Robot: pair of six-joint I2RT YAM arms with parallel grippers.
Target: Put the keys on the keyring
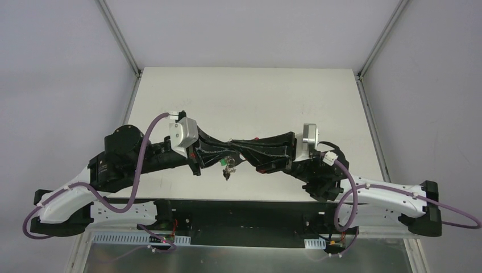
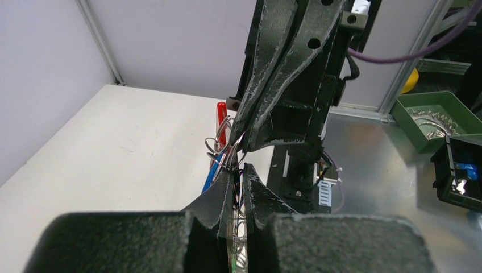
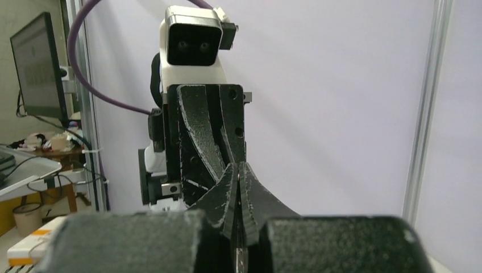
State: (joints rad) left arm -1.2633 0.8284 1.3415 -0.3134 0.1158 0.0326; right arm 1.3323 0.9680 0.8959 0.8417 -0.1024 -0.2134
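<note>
White table [image 1: 244,96] in a grey-walled enclosure with aluminium posts at the corners; metal shelf beside the table on the left wrist view.

Writing: a monitor [image 3: 37,62] stood at the far left of the right wrist view, with lines of text on it too small to read. I found no other legible label or brand on the arms or the bins.

Containers: a green bin [image 2: 412,131] sat on the metal shelf holding silvery metal pieces, possibly rings. Next to it a black bin [image 2: 443,182] held a blue item and something pale that I could not identify.

Left gripper [image 2: 240,182]: fingers pinched almost together, with silver links showing in the slit between them, so I recorded it as clamped on the keyring [image 2: 219,145].

Right gripper [image 2: 243,139]: fingers pressed fully together, tips set in among the silver rings just above the left tips. I could not tell whether a ring was caught between them.

The two grippers met tip to tip above the near middle of the table. The keyring hung there off the surface, bunch dangling below the fingertips. Its red clip [image 2: 220,116] stood upright behind the rings, and a blue key [image 2: 211,176] hung at the left fingers' side.
</note>
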